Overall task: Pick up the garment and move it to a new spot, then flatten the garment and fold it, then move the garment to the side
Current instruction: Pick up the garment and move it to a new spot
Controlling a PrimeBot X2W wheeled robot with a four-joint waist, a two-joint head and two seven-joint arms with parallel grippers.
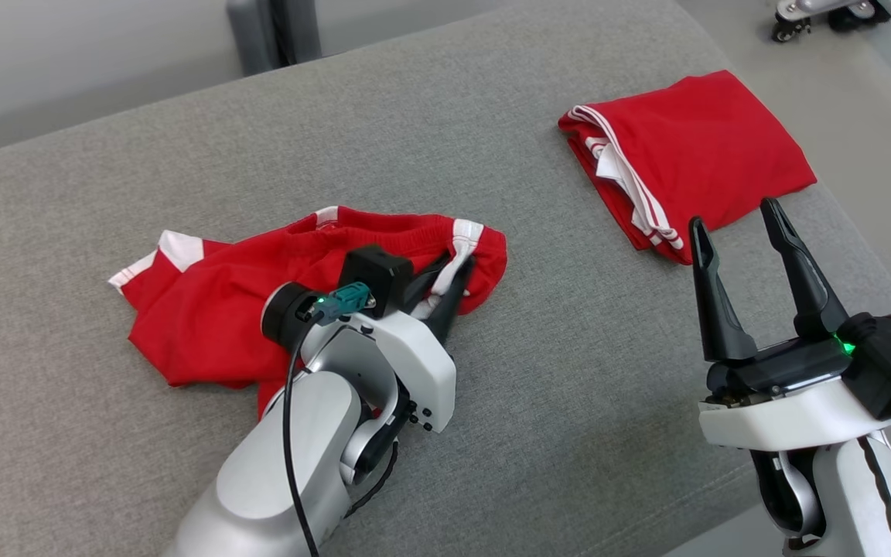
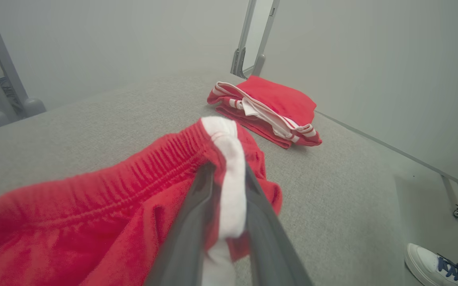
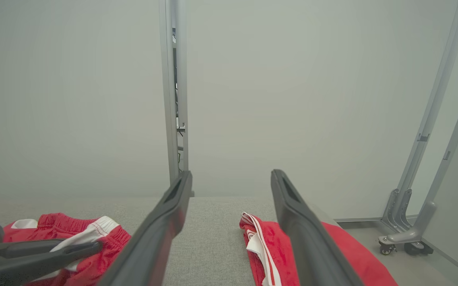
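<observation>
Head view: I am reading the whole layout here. The garment [image 1: 206, 309] is lying crumpled on the grey counter [image 1: 569, 402], left of centre, and a folded red cloth [image 1: 708, 147] is sitting well apart from it at the far right.
Left wrist view: I am getting the grip detail. The garment's white side band is running up between the two dark fingers, with the elastic waistband to their left. A person's white shoe [image 2: 424, 262] is showing on the floor at the lower right.
Right wrist view: I am seeing a wheeled metal frame [image 3: 400, 238] standing beyond the counter.
Left gripper [image 1: 457, 271]: it is reaching forward and down from a bent forearm. Its jaws are opening around the white band at the garment's right edge.
Right gripper [image 1: 733, 215]: it is hovering above the counter, pointing toward the folded red cloth. Its jaws are standing wide apart.
</observation>
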